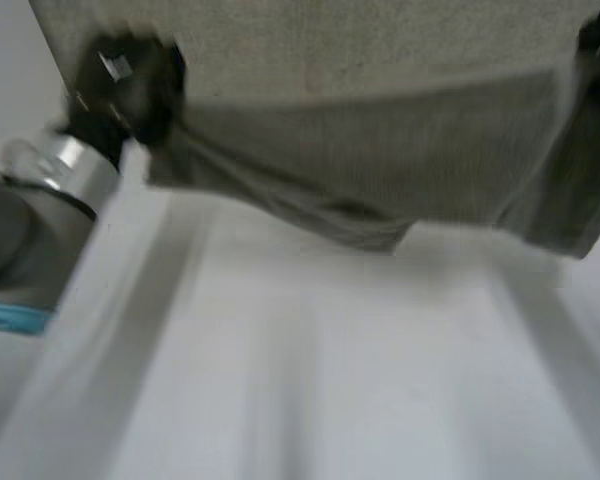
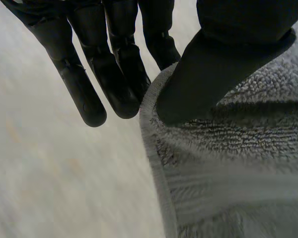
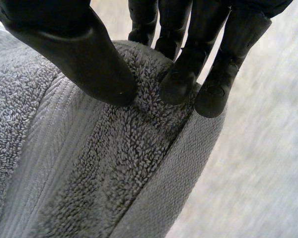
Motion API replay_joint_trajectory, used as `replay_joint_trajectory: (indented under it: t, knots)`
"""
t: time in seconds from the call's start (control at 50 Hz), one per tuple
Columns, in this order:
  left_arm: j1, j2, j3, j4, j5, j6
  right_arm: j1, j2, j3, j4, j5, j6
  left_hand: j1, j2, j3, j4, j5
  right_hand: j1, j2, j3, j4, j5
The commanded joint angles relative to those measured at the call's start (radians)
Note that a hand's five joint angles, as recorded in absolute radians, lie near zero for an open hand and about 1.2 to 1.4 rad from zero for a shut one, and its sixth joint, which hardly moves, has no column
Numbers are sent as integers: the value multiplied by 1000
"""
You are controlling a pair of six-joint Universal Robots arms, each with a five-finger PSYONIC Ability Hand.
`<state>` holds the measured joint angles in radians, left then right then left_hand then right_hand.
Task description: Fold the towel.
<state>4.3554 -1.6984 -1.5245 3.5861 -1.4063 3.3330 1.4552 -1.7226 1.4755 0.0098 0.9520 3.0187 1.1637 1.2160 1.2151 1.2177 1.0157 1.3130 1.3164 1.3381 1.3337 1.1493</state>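
Fingers, left hand [image 2: 114, 74]: straight, with the thumb pinching one corner of the towel [image 2: 228, 168] against them.
Fingers, right hand [image 3: 188, 74]: closed with the thumb on the other corner.
Towel position: lifted, hanging between both hands over the white table [image 1: 310, 380] (its lower edge sags in the middle).
Step, my judgement: I want both pinches firm, the corners level, and the edge carried over and laid down evenly.
Count: one towel, two hands, one table.

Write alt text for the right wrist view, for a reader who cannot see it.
The right hand pinches the edge of a grey towel between thumb and fingers. A flat woven band runs across the towel's looped pile from under the thumb.
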Motion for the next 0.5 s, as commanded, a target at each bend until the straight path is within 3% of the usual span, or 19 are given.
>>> replay_joint_trajectory:
  t: [0.02, 0.14, 0.26, 0.36, 0.4, 0.5]
  knots:
    - [-3, 201, 64, -89, -20, -78, -7, -54, -192, 134, -13, 29, 233, 180, 181, 179, 206, 83, 80, 58, 63, 72]
    - [-3, 215, 95, -193, -22, -78, -1, -8, -330, 289, -21, -21, 233, 180, 181, 179, 206, 83, 80, 58, 63, 72]
    - [0, 103, 92, -244, -20, -72, 34, 117, -337, 378, -36, -113, 233, 180, 181, 179, 206, 83, 80, 58, 63, 72]
    - [6, -29, 98, -267, -19, -50, 143, 279, -317, 455, -18, -231, 233, 180, 181, 179, 206, 83, 80, 58, 63, 72]
    - [7, -137, 125, -277, -20, -5, 186, 395, -322, 502, 19, -337, 233, 180, 181, 179, 206, 83, 80, 58, 63, 72]
    - [-3, -295, 222, -314, -29, 92, 229, 533, -369, 507, 114, -419, 233, 180, 181, 179, 206, 83, 80, 58, 63, 72]
